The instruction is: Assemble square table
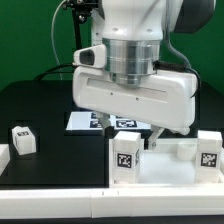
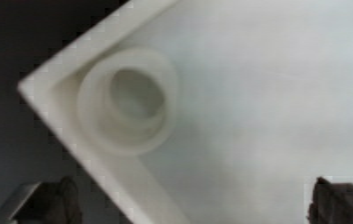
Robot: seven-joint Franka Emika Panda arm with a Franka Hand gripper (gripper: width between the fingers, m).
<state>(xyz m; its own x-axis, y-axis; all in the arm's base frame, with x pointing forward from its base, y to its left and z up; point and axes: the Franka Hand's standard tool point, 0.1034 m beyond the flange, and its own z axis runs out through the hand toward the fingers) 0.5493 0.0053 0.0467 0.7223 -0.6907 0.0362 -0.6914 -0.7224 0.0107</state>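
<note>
The square table's white slab (image 1: 168, 168) lies at the front, toward the exterior view's right. Two white tagged legs stand upright on it, one at its left corner (image 1: 124, 152) and one at its right (image 1: 208, 152). A third tagged leg (image 1: 22, 138) lies loose on the black table at the exterior view's left. My gripper (image 1: 135, 135) hangs just above the slab, behind the left standing leg. In the wrist view the slab (image 2: 262, 110) fills most of the picture, with a round corner hole (image 2: 134, 98). The gripper (image 2: 194, 205) is open, its dark fingertips (image 2: 48, 205) wide apart with nothing held.
The marker board (image 1: 98, 121) lies behind the gripper. A white block (image 1: 4, 158) sits at the far left edge. A white rail (image 1: 60, 196) runs along the front of the black table, and a green wall stands behind.
</note>
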